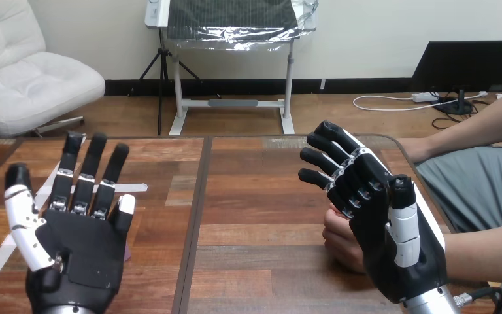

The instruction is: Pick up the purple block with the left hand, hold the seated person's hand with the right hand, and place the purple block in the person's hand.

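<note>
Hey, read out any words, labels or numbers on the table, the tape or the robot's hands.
None to read: the brown wooden table, the white tape strips, the black-and-white left hand and the right hand carry no visible text.

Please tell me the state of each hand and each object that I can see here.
left hand: open, fingers straight, over the table.
right hand: open, fingers relaxed, in front of the person's hand.
person's hand: low by the table, partly hidden; contact unclear.
purple block: mostly hidden by the left hand.
</note>
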Robot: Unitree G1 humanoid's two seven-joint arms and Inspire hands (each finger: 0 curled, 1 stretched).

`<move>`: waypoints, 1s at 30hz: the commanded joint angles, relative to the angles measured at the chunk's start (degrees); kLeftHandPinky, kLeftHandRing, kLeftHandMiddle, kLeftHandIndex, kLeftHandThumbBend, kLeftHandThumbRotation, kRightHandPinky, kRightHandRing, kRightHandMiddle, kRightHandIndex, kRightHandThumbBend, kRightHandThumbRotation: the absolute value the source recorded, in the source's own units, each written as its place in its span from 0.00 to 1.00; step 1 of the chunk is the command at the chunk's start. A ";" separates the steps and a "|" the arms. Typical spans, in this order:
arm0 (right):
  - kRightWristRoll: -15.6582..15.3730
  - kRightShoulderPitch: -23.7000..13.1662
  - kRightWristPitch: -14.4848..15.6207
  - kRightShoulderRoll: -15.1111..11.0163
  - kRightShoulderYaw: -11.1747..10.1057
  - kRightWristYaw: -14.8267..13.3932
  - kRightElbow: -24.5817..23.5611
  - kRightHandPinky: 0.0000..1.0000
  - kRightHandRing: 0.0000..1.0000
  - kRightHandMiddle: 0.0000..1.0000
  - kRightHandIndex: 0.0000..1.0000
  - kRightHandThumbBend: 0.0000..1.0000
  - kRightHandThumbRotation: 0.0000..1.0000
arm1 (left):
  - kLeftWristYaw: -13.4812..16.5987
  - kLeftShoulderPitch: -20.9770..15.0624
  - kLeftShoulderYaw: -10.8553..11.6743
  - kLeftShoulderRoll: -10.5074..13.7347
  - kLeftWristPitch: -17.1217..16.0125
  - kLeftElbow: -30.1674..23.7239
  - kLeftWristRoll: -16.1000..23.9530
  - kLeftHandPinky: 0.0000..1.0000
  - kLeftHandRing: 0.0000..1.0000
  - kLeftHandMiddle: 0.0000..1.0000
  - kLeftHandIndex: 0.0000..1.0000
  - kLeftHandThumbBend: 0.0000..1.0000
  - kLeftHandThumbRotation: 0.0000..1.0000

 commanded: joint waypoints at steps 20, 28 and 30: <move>0.50 -2.71 0.01 -0.14 -0.47 -0.22 -3.17 0.82 0.87 0.88 0.87 0.88 0.87 | -2.58 -5.04 1.89 -3.54 -1.08 2.70 6.06 0.00 1.00 1.00 1.00 0.45 0.88; 0.46 -2.71 -0.10 -0.10 -0.41 -0.18 -3.22 0.81 0.87 0.88 0.87 0.87 0.87 | -2.91 -5.52 2.76 -3.93 -0.67 3.42 6.78 0.00 1.00 1.00 1.00 0.45 0.88; 0.26 -2.70 -0.16 -0.10 -0.41 -0.30 -3.23 0.81 0.87 0.88 0.87 0.87 0.87 | -3.21 -5.64 2.97 -3.99 -0.54 3.64 6.59 0.00 1.00 1.00 1.00 0.45 0.88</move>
